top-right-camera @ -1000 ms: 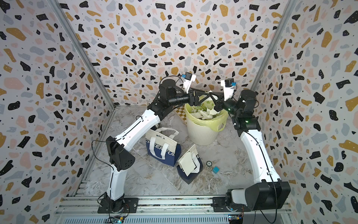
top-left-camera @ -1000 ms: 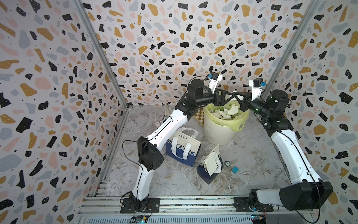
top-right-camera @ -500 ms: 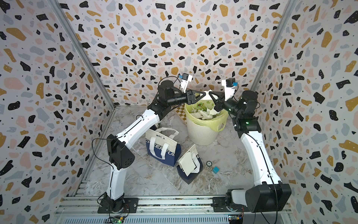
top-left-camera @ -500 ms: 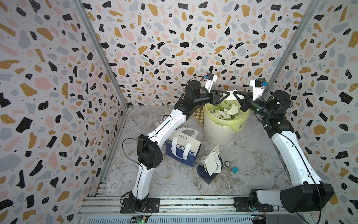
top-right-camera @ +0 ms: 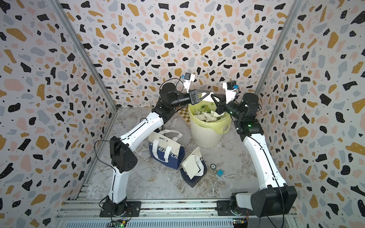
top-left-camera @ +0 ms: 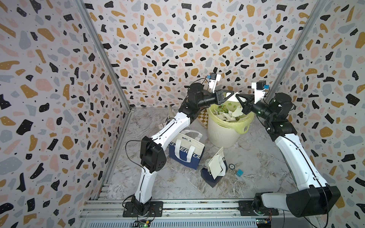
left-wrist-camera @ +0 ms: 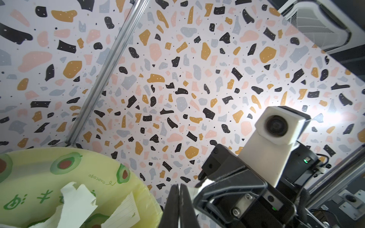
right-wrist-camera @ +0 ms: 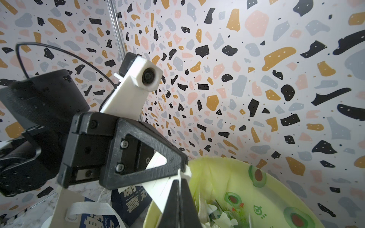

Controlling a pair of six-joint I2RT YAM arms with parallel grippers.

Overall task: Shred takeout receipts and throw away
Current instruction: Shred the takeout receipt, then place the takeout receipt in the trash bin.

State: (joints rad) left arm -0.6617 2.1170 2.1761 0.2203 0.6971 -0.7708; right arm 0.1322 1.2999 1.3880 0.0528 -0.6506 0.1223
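Observation:
Both grippers meet tip to tip above the bin. My right gripper is shut on a white piece of takeout receipt, and my left gripper is shut on the same piece right beside it. In both top views the left gripper and the right gripper touch over the bin's rim. Ragged white receipt scraps lie inside the bin. Another off-white receipt sheet sticks out of the fallen tote bag.
The bin is cream with a yellow-green avocado-print liner. An upright navy-and-cream tote bag stands beside the left arm. A small round disc and a teal cube lie on the marble floor. A checkered board leans behind the bin.
My left gripper was open half a second ago and has shut on the paper next to the right gripper's tip. The right gripper stayed shut above the bin.

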